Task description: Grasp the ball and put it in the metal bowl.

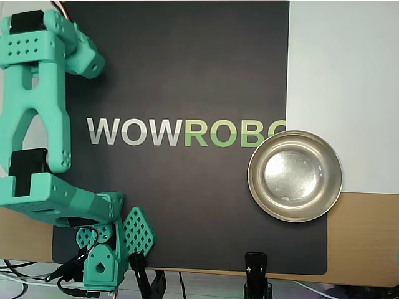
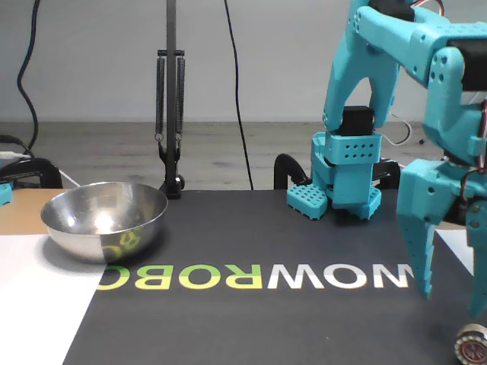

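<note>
Closest to the camera in the fixed view, down at the 5 o'clock corner of the frame, there's a small round thing lying on the black mat (image 2: 251, 327). I'm fairly sure that's the ball (image 2: 472, 348), but it's blurry there. It looks pale peach round the edge with a darker reddish patch in the middle, so take that with a grain of salt.

The claw (image 2: 450, 304) hangs right above it, tips pointing down at the mat. The ball is at roughly 5 o'clock from the gap between the tips, just below them and not touching either one. The two teal fingers (image 2: 417, 251) are spread wide with nothing between them.

A bit further back, the WOWROBO lettering (image 2: 259, 277) runs across the mat, upside down from this side. Over at 9 o'clock in the frame is the metal bowl (image 2: 104, 220). It's shiny steel and upright, sitting half on the mat and half on a white sheet (image 2: 38, 304), well apart from both ball and claw. There's a greenish reflection of the lettering on its wall.

In the overhead view the metal bowl (image 1: 295, 175) is at about 4 o'clock, its rim overlapping the last letter of the logo, and its flat bottom is bare. The teal arm (image 1: 37, 106) runs down the 9 o'clock edge there.

Behind all that in the fixed view, the arm's base (image 2: 346, 179) stands at the far edge of the mat, and a black spring-arm stand (image 2: 170, 114) is clamped at about 11 o'clock.
</note>
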Controlling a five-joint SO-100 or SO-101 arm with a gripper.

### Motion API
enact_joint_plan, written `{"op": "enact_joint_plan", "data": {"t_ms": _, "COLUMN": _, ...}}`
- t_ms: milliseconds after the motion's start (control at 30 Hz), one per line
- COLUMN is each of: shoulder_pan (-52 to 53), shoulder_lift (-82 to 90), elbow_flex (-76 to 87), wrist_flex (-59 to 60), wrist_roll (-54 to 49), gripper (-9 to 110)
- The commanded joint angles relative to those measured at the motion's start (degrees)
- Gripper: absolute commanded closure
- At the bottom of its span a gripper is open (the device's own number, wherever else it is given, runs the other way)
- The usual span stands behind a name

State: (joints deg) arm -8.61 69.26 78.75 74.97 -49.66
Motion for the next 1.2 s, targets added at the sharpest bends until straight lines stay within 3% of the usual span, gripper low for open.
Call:
{"op": "enact_joint_plan", "data": {"t_ms": 0, "shoulder_pan": 0.00, "shoulder_lift": 0.09, "elbow_flex": -2.20, "wrist_flex": -0.44, "wrist_roll": -0.35, "gripper": 46}}
{"op": "enact_joint_plan", "data": {"t_ms": 1167, "shoulder_pan": 0.35, "shoulder_lift": 0.26, "elbow_flex": -1.93, "wrist_flex": 0.26, "wrist_roll": -9.76, "gripper": 47}}
